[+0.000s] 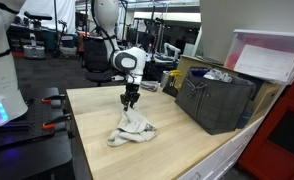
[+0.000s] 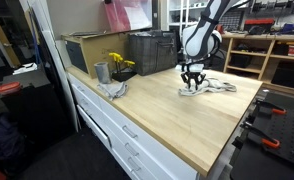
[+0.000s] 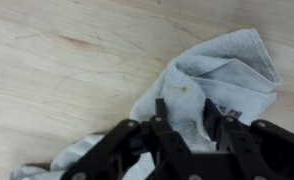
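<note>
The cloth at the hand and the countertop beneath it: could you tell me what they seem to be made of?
The cloth looks like soft grey-white woven fabric, probably cotton towelling: matte, limp, creased folds. The countertop looks like light wood, perhaps butcher block, smooth and faintly satin: grain streaks and darker spots show.

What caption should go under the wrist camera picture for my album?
Robot gripper closing on a crumpled grey cloth on a wooden table.
</note>
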